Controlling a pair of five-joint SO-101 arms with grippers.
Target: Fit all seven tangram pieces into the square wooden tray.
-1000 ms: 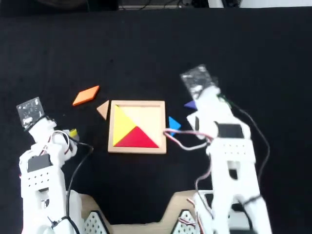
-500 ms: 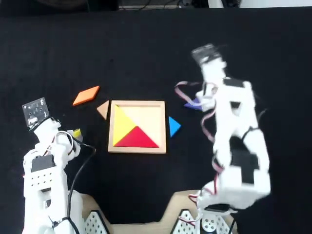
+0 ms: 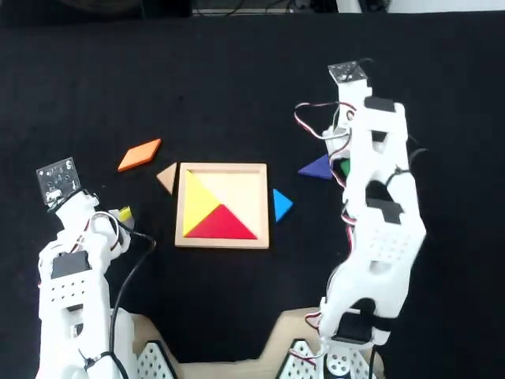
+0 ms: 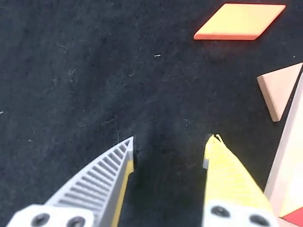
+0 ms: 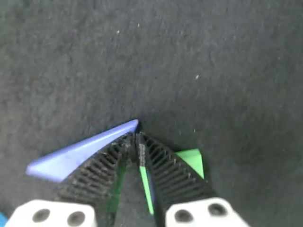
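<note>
The square wooden tray (image 3: 222, 241) holds a yellow triangle (image 3: 199, 204) and a red triangle (image 3: 225, 223). Left of it lie an orange parallelogram (image 3: 140, 154) (image 4: 239, 21) and a tan triangle (image 3: 166, 176) (image 4: 279, 90). A blue triangle (image 3: 282, 204) lies just right of the tray. Farther right are a purple triangle (image 3: 317, 167) (image 5: 80, 149) and a green piece (image 3: 342, 167) (image 5: 191, 158), partly under the right arm. My right gripper (image 5: 137, 137) is shut, its tips at the purple triangle's corner, over the green piece. My left gripper (image 4: 170, 146) stands open over bare cloth, left of the tray (image 4: 289, 161).
A black cloth covers the table. The arms' white bases and a wooden board (image 3: 237, 367) sit at the near edge. Cables (image 3: 312, 126) hang beside the right arm. There is free cloth behind the tray and at the far left.
The right arm swung away from the tray's right side and stretched out over the purple and green pieces. The left arm shifted only slightly.
</note>
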